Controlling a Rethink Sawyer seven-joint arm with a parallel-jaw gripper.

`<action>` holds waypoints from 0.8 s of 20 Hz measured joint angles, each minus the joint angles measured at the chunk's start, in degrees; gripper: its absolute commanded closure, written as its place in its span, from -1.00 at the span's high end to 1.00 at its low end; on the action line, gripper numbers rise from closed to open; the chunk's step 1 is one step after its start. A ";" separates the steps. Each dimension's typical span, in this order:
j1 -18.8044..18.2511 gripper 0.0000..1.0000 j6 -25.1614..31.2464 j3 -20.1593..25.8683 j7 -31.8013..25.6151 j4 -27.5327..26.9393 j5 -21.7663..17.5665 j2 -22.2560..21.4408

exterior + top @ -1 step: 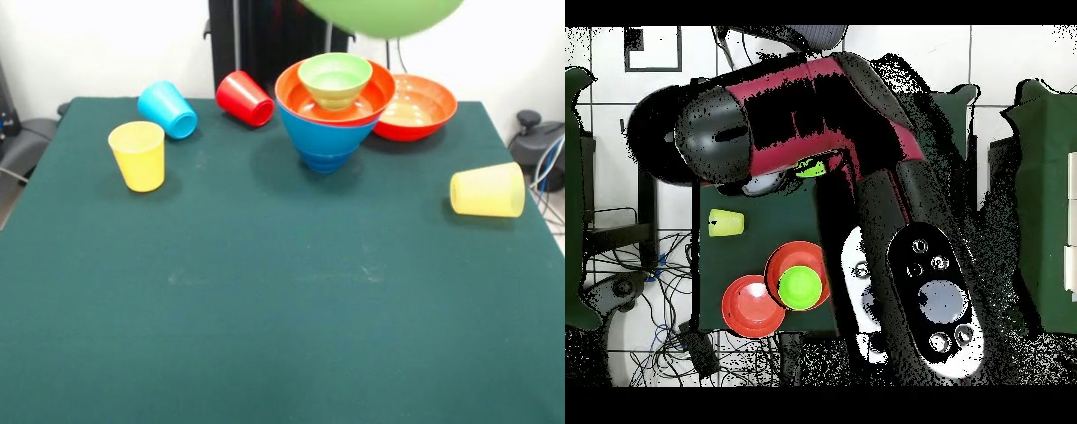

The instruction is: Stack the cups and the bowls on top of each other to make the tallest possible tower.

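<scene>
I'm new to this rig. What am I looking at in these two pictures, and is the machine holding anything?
The machine is a red and black robot arm. One picture looks across the green table; the other looks straight down, where the arm hides most of the table.

On the table are a tower of three nested bowls, an orange-red bowl beside it, a yellow cup standing upright, and a blue cup, a red cup and a pale yellow cup lying on their sides.

A big green bowl hangs in the air at the front view's top edge. It is probably carried by the arm, but the fingers do not show in either picture.
</scene>
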 measured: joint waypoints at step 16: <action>0.00 -1.00 0.01 -0.63 0.00 2.49 4.57 -9.85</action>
